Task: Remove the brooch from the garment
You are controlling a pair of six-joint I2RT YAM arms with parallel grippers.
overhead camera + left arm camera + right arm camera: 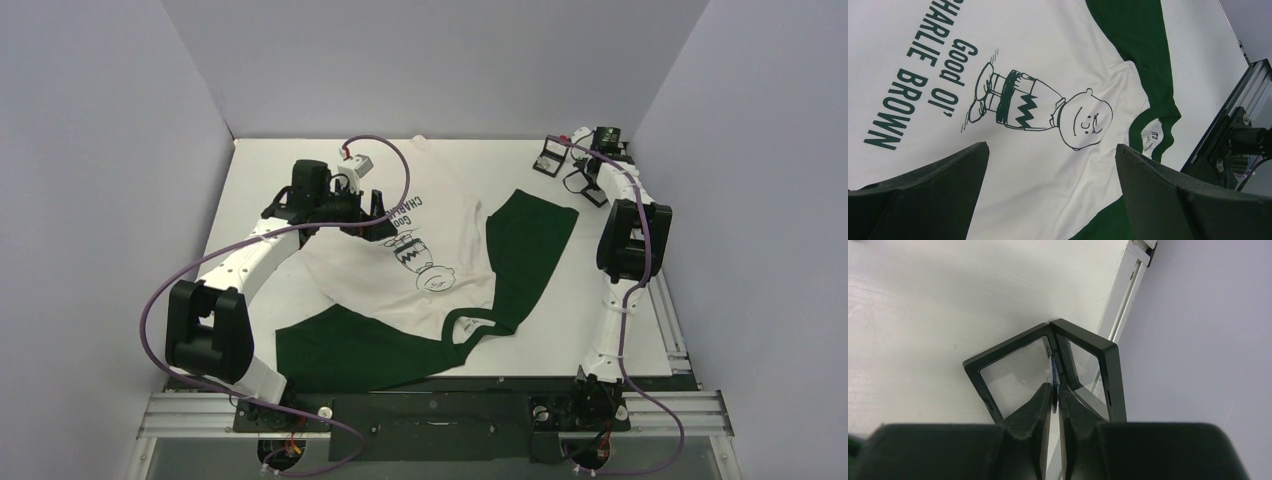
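Observation:
The garment point(440, 225) is a white T-shirt with dark green sleeves, lying flat in the middle of the table. Its cartoon figure and "Good Ol' Charlie Brown" lettering fill the left wrist view point(1048, 75). My left gripper point(365, 215) hovers over the print, open and empty point(1052, 147). My right gripper point(568, 155) is at the far right of the table, away from the shirt. It is shut point(1055, 387) on a thin blue object, seemingly the brooch point(1054, 374), held edge-on over an open black hinged display case point(973, 367). No brooch shows on the shirt.
The open case point(548, 158) stands on the white table near the far right corner, beside a metal rail point(1120, 295) and the grey side wall. Grey walls enclose the table on three sides. The arm bases sit at the near edge.

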